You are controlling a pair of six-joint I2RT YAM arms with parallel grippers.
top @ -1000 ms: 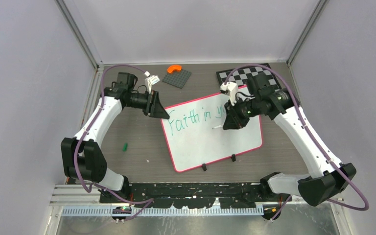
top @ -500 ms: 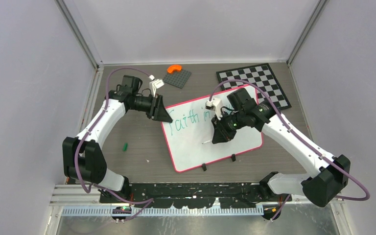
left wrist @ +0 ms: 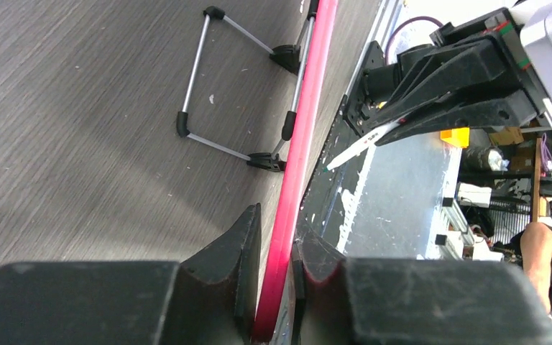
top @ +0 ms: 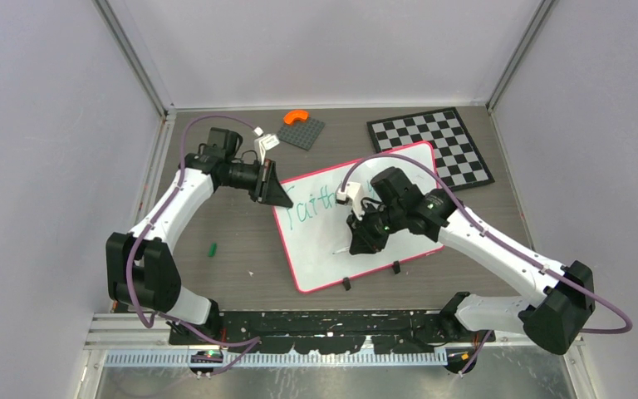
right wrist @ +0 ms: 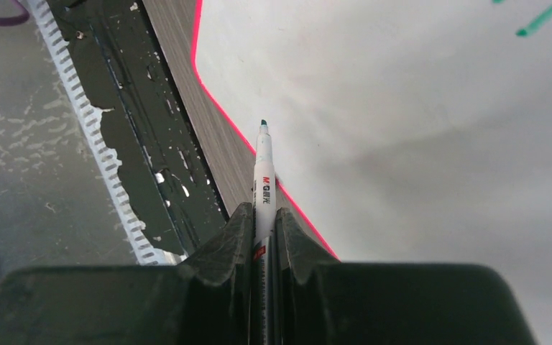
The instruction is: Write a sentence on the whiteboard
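Pink-rimmed whiteboard [left wrist: 304, 122] sits clamped inside the left pincer [left wrist: 278, 228].

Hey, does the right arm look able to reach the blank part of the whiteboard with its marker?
Probably yes: the right gripper holds the marker tip-first over the whiteboard, above its bare lower part, with nothing between them.

Whiteboard [top: 316, 249] at table centre, the sentence [top: 320, 204] along its far edge. Chessboard [top: 432, 143] lies behind it to the right, a small plate [top: 306, 133] behind to the left, and a cap [top: 213, 248] on the table to its left. Left gripper [top: 280, 197] clamps its far-left corner. Right gripper [top: 354, 247], holding a marker [top: 344, 249], is over its middle.
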